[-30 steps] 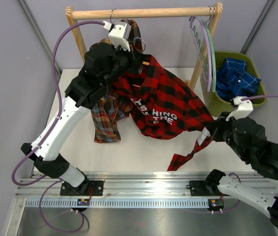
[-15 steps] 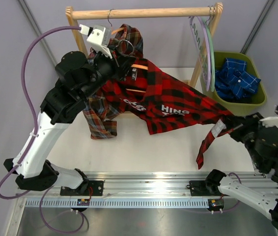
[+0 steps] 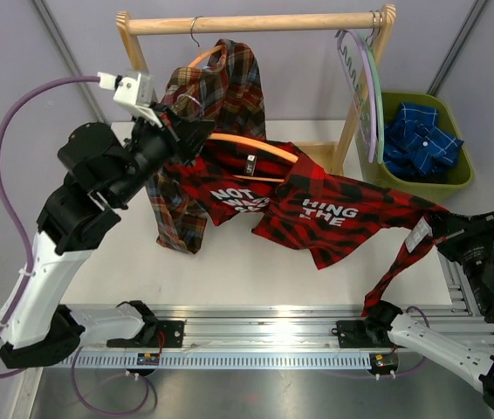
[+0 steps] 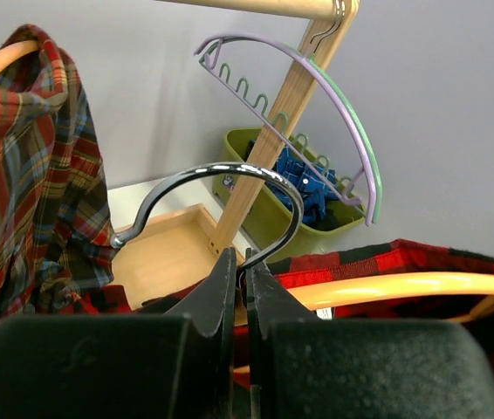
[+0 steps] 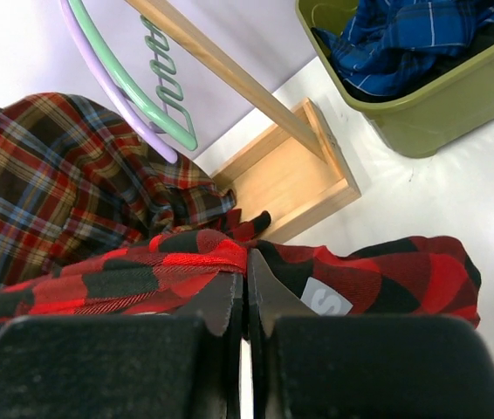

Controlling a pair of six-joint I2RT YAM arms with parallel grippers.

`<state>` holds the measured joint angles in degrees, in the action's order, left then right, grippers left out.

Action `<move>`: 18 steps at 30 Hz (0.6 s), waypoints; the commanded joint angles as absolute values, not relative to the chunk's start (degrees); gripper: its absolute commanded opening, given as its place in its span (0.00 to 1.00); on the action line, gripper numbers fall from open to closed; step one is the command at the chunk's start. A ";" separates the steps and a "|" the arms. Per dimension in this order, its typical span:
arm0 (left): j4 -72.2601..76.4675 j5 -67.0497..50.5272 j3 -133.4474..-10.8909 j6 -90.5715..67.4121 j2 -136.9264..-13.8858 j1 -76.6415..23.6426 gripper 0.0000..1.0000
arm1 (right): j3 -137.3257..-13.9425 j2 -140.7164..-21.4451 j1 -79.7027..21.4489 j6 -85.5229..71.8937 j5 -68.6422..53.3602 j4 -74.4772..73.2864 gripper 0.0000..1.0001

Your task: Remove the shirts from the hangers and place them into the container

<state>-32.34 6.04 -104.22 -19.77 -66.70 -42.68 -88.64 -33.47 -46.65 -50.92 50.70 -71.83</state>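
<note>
Pulling apart since a second ago: my left tool [image 4: 240, 260] clamped on the orange hanger [image 3: 251, 142], right tool [image 5: 247, 262] clamped on the red shirt [image 3: 352, 218], stretching it mid-frame, still partly on the hanger; bin [image 3: 461, 182] sits upper right.

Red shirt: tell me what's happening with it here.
The left gripper is shut on the orange hanger at its hook, off the rail, with the red shirt partly on it. The right gripper pinches the shirt's far edge, stretching it above the table. The tartan shirt hangs on the rail; the bin holds a blue shirt.
</note>
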 commanded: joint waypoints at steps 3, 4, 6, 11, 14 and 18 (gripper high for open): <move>-25.05 23.89 -105.03 -18.80 -57.75 -39.90 0.00 | -91.75 -30.24 -45.62 -53.70 67.32 -92.99 0.00; -24.61 27.13 -102.51 -19.50 -56.70 -39.90 0.00 | -92.54 -30.15 -45.70 -53.70 67.85 -92.99 0.00; -21.37 30.57 -99.07 -21.18 -52.75 -39.90 0.00 | -93.25 -29.71 -45.62 -52.40 68.20 -92.29 0.00; -17.40 33.66 -91.16 -25.31 -48.61 -39.90 0.00 | -92.90 -32.25 -45.62 -51.50 68.03 -91.75 0.00; -13.65 32.97 -86.68 -27.67 -46.41 -39.99 0.00 | -91.33 -33.22 -45.62 -45.73 65.66 -87.13 0.00; -15.11 28.49 -86.92 -33.73 -48.07 -39.90 0.00 | -86.59 -38.56 -45.70 -35.00 56.26 -80.07 0.00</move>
<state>-23.88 18.00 -84.99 -31.33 -50.22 -42.48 -88.55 -36.12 -46.72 -44.64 50.15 -72.10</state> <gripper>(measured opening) 0.031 0.021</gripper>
